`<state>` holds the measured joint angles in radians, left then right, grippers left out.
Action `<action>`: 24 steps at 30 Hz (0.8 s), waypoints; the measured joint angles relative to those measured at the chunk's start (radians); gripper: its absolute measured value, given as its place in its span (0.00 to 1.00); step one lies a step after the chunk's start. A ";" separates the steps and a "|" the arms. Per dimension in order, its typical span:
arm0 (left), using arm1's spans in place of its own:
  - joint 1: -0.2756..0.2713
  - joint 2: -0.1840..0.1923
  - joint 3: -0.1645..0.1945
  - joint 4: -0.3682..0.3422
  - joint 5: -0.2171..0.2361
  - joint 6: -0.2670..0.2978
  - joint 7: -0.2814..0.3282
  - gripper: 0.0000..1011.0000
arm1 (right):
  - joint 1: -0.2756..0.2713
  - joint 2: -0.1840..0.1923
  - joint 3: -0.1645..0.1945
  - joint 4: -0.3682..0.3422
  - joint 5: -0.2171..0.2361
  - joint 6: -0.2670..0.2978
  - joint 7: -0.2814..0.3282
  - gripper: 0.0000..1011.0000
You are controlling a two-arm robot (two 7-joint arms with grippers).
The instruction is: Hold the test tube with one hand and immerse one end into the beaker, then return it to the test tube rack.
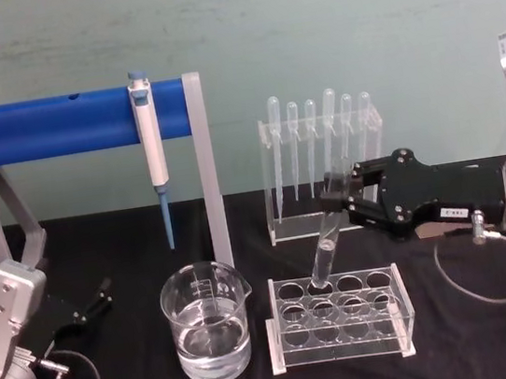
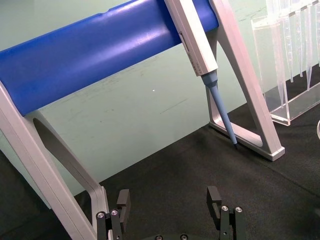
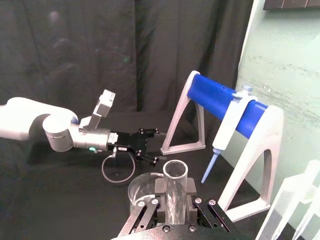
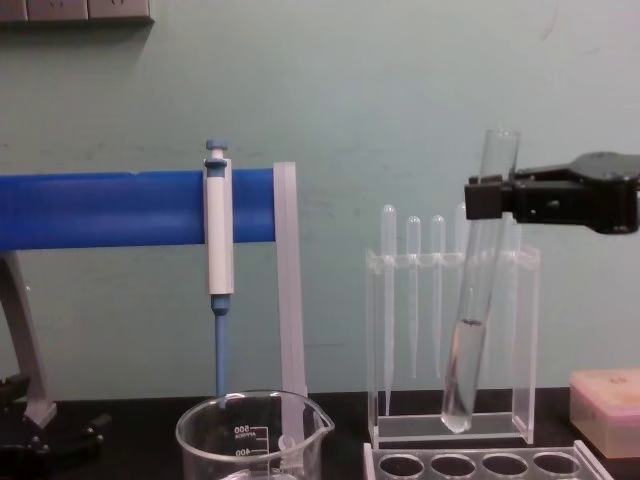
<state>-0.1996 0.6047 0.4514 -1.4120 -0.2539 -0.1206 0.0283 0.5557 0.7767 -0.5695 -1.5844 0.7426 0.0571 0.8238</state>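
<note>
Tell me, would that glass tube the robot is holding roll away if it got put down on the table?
Probably yes. The test tube is round and smooth all along, so on the flat black table it would likely roll. It looks like thin clear glass, so a fall might crack it. The right gripper pinches it near the top, and smooth glass could slip.

Beaker [image 1: 209, 334] left of tube rack [image 1: 341, 318], pipette stand [image 1: 324, 162] behind rack, pipettor [image 1: 150, 147] hanging behind beaker

A pale green wall [image 1: 305, 22] is standing behind the table. A black cloth [image 1: 498, 325] is covering the table. A dark curtain [image 3: 100, 50] is hanging at one side.
</note>
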 joint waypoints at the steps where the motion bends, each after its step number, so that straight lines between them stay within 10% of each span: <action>1: 0.000 0.000 0.000 0.000 0.000 0.000 0.000 0.99 | -0.011 0.005 0.003 -0.007 -0.001 -0.002 -0.003 0.22; 24: 0.000 0.000 0.000 0.000 0.000 0.000 0.000 0.99 | -0.090 0.002 0.025 0.004 -0.036 -0.038 -0.006 0.22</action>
<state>-0.1995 0.6047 0.4514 -1.4120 -0.2539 -0.1206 0.0283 0.4661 0.7792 -0.5443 -1.5805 0.7061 0.0193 0.8176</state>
